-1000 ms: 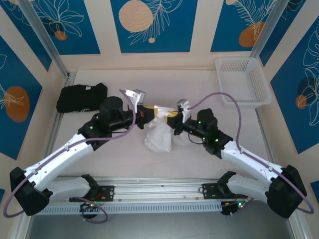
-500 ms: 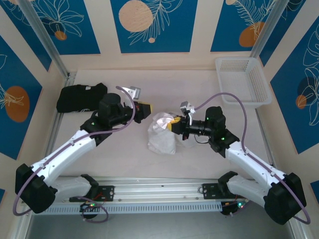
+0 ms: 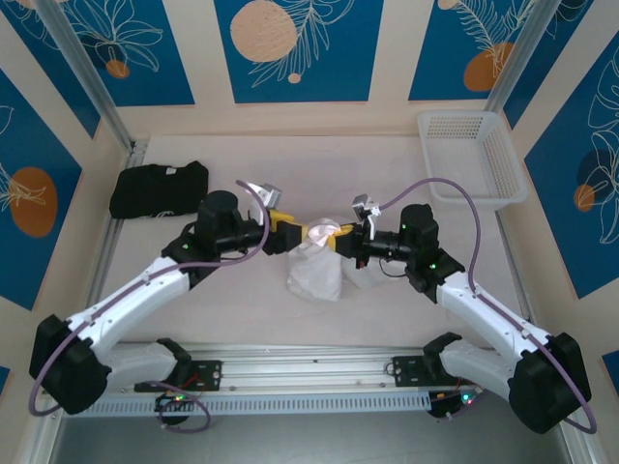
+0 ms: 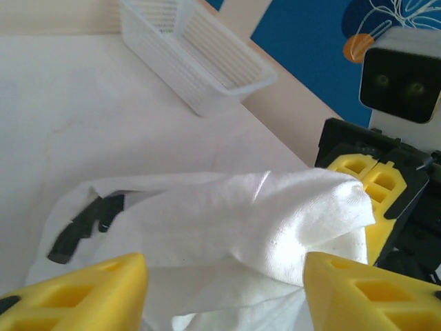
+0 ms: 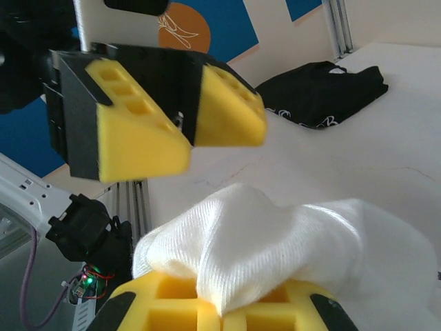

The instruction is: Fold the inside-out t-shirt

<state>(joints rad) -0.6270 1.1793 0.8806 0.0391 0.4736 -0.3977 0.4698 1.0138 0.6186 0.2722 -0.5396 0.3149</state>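
- Pale table (image 3: 406, 164): inside-out t-shirt (image 3: 314, 273) bunched at centre, unfolded; black garment (image 3: 158, 188) at ten o'clock.
- Right gripper (image 3: 336, 235) pinches a raised bunch of it; left gripper (image 3: 298, 232) gapes beside it.
- By my judgement, all the folding remains.

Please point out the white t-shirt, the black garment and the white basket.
white t-shirt (image 3: 314, 273), top external view, bunched lower part.
black garment (image 3: 155, 189), top external view, its middle.
white basket (image 3: 469, 155), top external view, bare floor.

Lab test cell: aluminium rail (image 3: 309, 372), blue patterned wall panels (image 3: 329, 68).
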